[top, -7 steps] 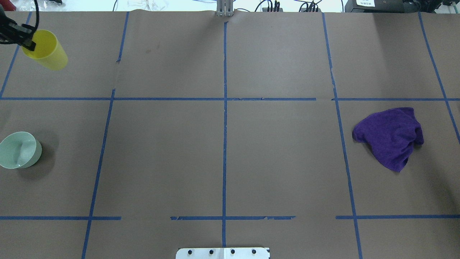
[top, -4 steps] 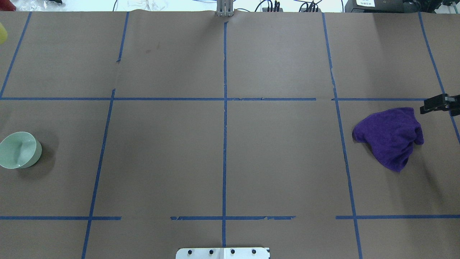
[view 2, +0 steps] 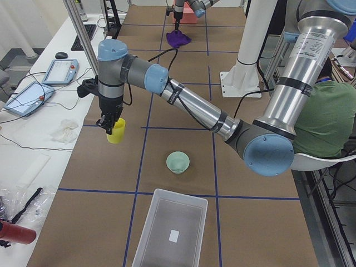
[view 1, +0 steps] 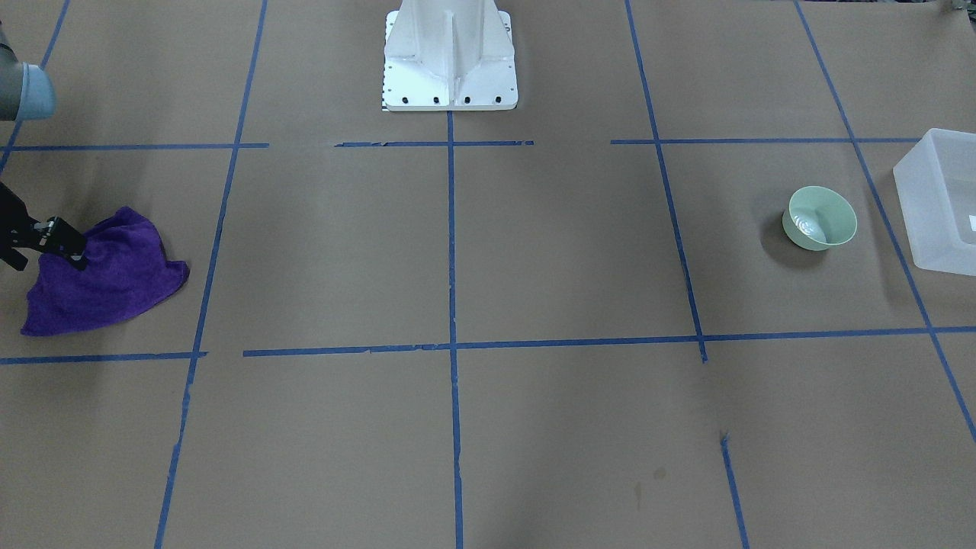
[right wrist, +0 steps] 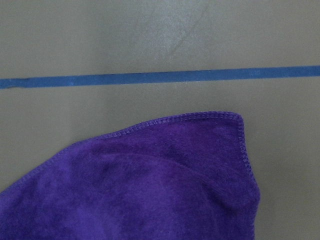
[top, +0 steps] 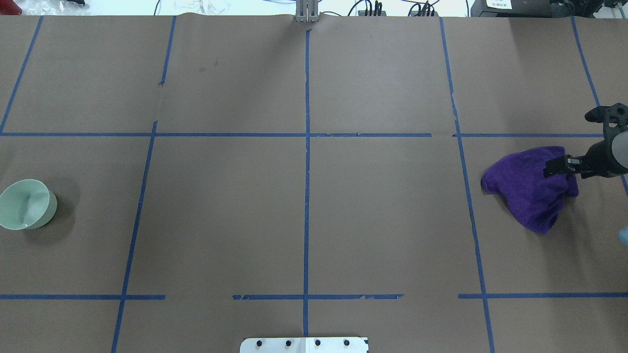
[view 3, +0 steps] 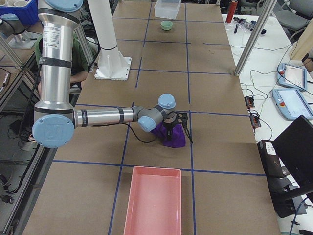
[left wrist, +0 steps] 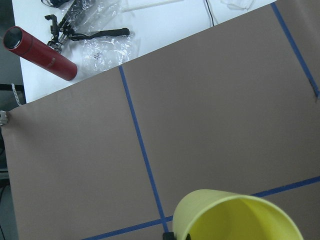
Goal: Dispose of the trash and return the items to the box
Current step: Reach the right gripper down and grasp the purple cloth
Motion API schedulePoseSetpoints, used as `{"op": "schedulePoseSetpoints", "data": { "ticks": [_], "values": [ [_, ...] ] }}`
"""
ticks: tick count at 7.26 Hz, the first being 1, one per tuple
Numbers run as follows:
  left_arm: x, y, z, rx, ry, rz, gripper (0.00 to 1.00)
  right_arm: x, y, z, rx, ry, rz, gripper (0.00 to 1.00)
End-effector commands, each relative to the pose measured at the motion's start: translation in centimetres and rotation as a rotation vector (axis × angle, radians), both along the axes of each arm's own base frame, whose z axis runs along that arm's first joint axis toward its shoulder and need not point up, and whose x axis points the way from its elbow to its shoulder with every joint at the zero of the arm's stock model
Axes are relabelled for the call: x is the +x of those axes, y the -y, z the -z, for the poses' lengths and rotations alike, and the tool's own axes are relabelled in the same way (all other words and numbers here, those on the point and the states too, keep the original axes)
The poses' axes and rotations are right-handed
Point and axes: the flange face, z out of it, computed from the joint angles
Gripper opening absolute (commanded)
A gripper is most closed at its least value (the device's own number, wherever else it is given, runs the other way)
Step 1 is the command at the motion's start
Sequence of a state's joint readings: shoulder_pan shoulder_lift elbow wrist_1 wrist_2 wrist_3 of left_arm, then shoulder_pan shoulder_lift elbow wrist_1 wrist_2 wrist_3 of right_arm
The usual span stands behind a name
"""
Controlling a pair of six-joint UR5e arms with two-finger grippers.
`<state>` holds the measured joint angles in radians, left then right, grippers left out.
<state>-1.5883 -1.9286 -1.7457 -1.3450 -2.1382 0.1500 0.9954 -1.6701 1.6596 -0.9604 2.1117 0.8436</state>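
The yellow cup [view 2: 116,132] hangs in my left gripper [view 2: 110,125], which is shut on its rim above the table's far left corner. Its rim fills the bottom of the left wrist view [left wrist: 235,215]. The pale green bowl [top: 24,203] stands upright on the table, also seen in the front view [view 1: 820,217], near the frosted-white box [view 1: 934,206]. The box [view 2: 172,228] looks empty but for its label. My right gripper [top: 557,166] is open, low over the top edge of a purple cloth [top: 525,191].
A pink tray [view 3: 154,205] lies at the table's right end beyond the cloth. A red cylinder [left wrist: 40,47] and plastic wrap lie on the white bench along the far edge. The robot's base [view 1: 450,61] stands mid-table. A person [view 2: 325,122] sits behind the robot.
My left gripper carried the yellow cup out of the overhead view past its left edge. My right gripper came in from the right edge and moved down over the purple cloth.
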Motion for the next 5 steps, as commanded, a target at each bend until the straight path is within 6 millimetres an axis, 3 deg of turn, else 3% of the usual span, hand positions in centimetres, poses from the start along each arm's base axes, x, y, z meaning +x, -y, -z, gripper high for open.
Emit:
{"op": "schedulePoseSetpoints", "data": {
  "ticks": [1,3,4,5],
  "values": [
    [-2.7,0.2,-2.2,-0.01,0.015,-0.011,0.0,-0.7,-0.3,-0.5,-0.01,-0.01,0.015,0.01],
    [-5.1,0.5,-5.2,-0.032,0.025,-0.027,0.0,-0.8,-0.4,0.9,0.011,0.01,0.023,0.0],
    [-7.0,0.6,-7.6,-0.038,0.032,-0.044,0.0,0.1,-0.6,2.8,0.031,0.035,0.014,0.0],
    [-8.2,0.6,-9.9,-0.058,0.032,-0.049,0.0,2.6,0.3,5.5,-0.005,0.039,-0.028,0.0]
  ]
}}
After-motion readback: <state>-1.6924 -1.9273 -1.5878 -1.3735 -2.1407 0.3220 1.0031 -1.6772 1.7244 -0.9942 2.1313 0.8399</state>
